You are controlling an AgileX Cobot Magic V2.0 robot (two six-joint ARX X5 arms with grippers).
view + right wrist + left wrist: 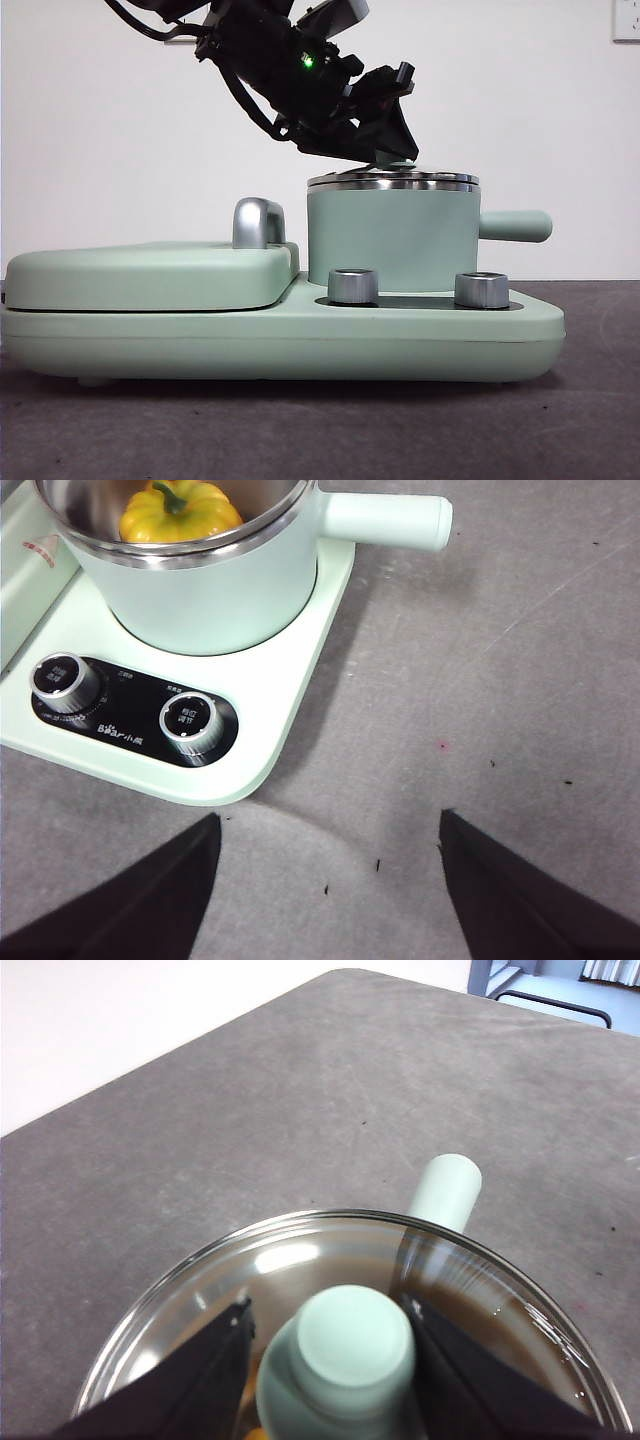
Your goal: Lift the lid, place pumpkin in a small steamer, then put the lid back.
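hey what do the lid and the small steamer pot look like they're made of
The lid, with its knob between the left hand's open jaws, looks like clear glass with a shiny steel rim: you see through it and it shows glare. The knob looks like matte mint plastic. The small steamer seems mint-painted outside, with a brushed steel-looking liner.

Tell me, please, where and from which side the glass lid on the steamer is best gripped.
By its mint-green knob, from straight above. The lid is a flat glass disc lying on the small steamer, so only the upright knob at its centre offers a grip. The left tool is already there, one jaw on each side of the knob.
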